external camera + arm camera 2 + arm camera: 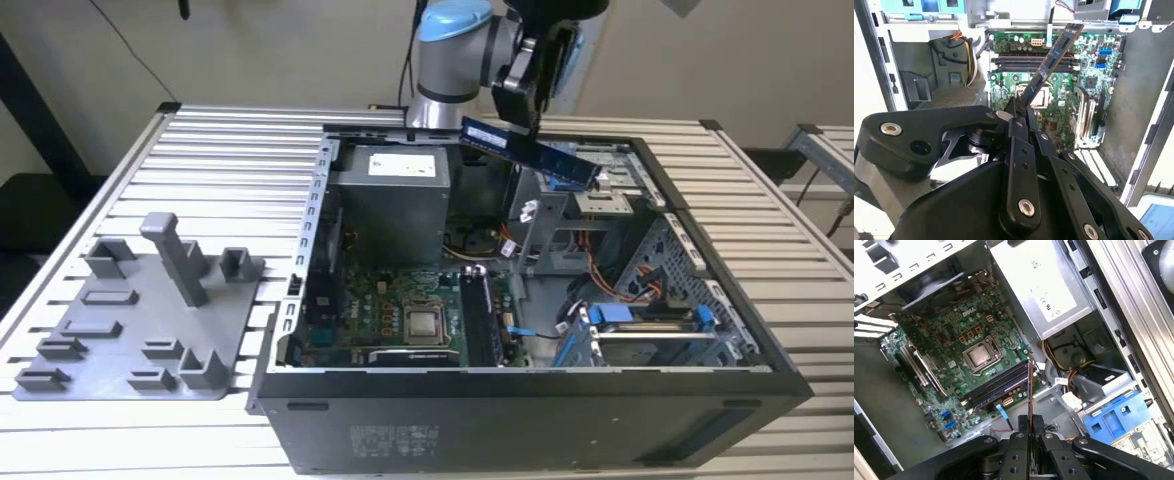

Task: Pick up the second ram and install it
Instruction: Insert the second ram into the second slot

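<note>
1. Pick-up done: the black jaws are clenched on the middle of the second ram (534, 150), a long dark blue-green circuit-board stick held tilted in the air above the open black computer case (534, 400) on the slatted metal desk (227, 150).
2. Installation outstanding: the stick hangs well apart from the black memory slots (999, 385) on the green motherboard (954, 340).
</note>
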`<act>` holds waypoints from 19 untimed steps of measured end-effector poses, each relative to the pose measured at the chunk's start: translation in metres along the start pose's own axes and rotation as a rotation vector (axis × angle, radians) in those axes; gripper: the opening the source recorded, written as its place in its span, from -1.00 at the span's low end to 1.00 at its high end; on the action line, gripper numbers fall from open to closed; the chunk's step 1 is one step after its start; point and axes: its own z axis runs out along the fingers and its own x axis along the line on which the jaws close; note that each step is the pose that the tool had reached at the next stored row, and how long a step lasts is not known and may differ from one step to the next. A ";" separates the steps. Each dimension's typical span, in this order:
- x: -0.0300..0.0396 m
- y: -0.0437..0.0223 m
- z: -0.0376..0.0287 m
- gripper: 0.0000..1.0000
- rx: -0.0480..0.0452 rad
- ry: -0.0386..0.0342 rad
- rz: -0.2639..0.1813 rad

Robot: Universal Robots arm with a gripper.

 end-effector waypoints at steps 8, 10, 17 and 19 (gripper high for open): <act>0.0000 0.0000 0.0003 -0.73 0.0041 0.0013 0.084; 0.0000 0.0000 0.0003 -0.73 0.0050 0.0017 0.102; 0.0000 0.0000 0.0003 -0.73 0.0066 0.0022 0.135; 0.0000 0.0000 0.0003 -0.73 0.0066 0.0022 0.135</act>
